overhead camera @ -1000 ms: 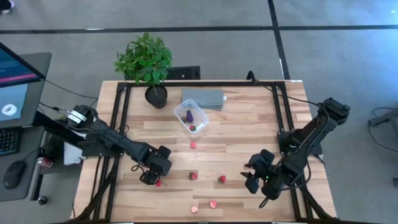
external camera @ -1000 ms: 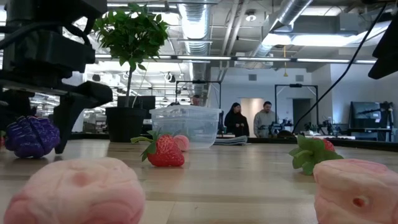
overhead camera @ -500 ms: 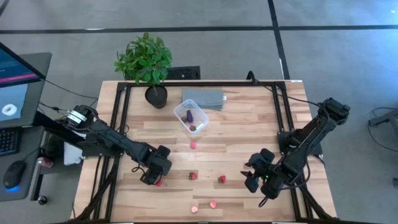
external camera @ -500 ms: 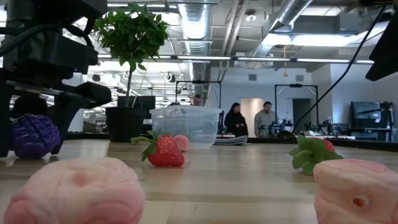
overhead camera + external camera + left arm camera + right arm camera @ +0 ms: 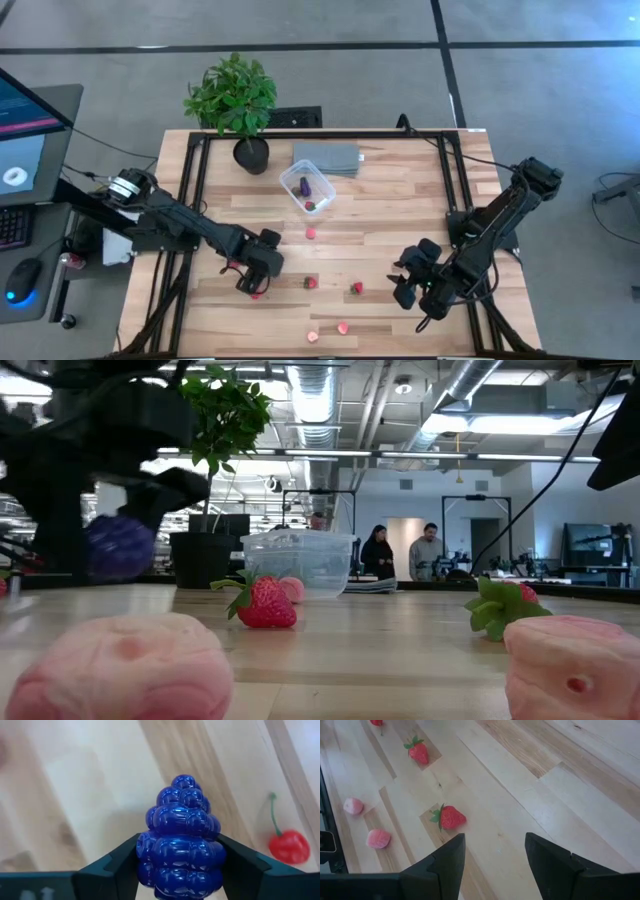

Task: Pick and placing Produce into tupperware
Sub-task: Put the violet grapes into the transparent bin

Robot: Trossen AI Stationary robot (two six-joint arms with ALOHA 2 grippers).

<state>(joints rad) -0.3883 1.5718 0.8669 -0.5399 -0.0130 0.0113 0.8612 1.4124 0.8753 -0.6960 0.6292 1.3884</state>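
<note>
The left gripper [image 5: 179, 870] has its fingers pressed against both sides of a dark blue berry [image 5: 180, 845], which the low view shows raised clear of the table. The tupperware [image 5: 307, 190] lies beyond this gripper, toward the potted plant [image 5: 233, 100]; judged from here, the carry runs that way. The berry's long axis points forward, out of the grip. The right gripper [image 5: 492, 855] hangs well apart from the tupperware, fingers spread and empty. Counted in the high view: three pieces inside the tupperware, about six loose outside it, one tupperware.
</note>
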